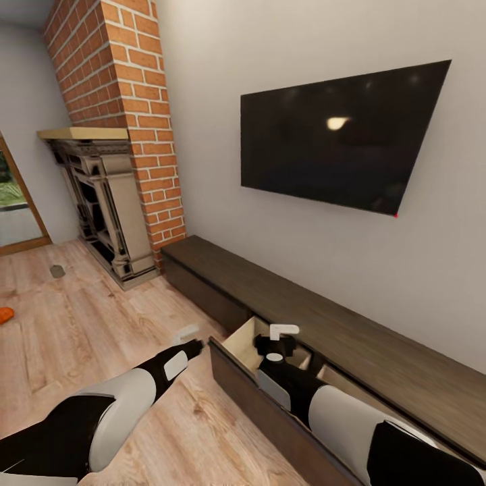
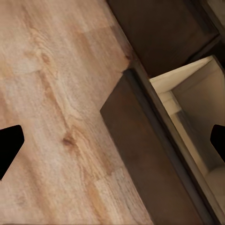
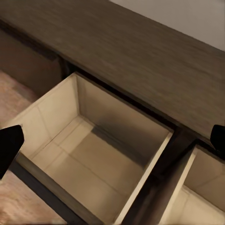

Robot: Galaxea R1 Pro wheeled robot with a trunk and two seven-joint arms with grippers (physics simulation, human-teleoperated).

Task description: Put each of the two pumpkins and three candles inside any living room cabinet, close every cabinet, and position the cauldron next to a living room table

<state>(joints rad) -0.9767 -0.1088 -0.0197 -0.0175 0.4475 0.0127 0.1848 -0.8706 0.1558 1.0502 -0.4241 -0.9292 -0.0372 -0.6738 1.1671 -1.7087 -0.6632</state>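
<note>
Hovering my right gripper [image 1: 277, 344] over the pulled-out drawer [image 3: 93, 154] of the cabinet [image 1: 324, 317], I see in the right wrist view both fingertips at the far edges of the frame, so the jaws stand wide and hold nothing. Directly below the gripper the pale compartment shows only bare boards, and a second compartment [image 3: 197, 197] sits just beside it past a divider; I can see no pumpkin or candle in either, though the second is only partly in view. My guess is the drawer is left open on purpose, as the drop spot for what I have yet to fetch. My left gripper [image 1: 196, 347] hangs low over the plank floor [image 2: 51, 93], just outside the drawer's dark front [image 2: 140, 164], also spread wide and empty, kept off to the side so it does not foul the drawer. Well away from both grippers, toward the glass door [image 1: 17, 209], a bit of bright orange [image 1: 5, 314] lies on the floor at the frame's edge, likely a pumpkin, and a small greyish object [image 1: 57, 271] sits near the fireplace [image 1: 108, 209]; it is too small for me to say what it is. I judge the task barely begun, with driving over there next.
</note>
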